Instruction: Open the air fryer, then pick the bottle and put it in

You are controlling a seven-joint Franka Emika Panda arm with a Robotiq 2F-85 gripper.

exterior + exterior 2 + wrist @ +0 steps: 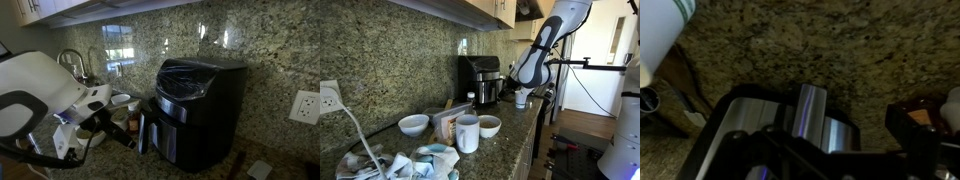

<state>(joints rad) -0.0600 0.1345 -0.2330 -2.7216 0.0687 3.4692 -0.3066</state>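
Observation:
The black air fryer point(200, 105) stands against the granite wall and shows in both exterior views point(480, 78). Its drawer handle point(144, 130) juts out at the front. My gripper point(128, 136) is right at that handle. In the wrist view the silver handle point(810, 112) and the silver band fill the lower middle, with my dark fingers point(815, 165) just below them. The fingers are not closed on the handle. A small bottle with a white cap point(471, 99) stands on the counter beside the fryer.
White bowls point(414, 124) and a white cup point(467, 133) sit on the counter near a cluttered corner. A white cup point(662, 30) is at the wrist view's top left. A wall socket point(305, 106) is beside the fryer, and a tap point(72, 62) stands behind my arm.

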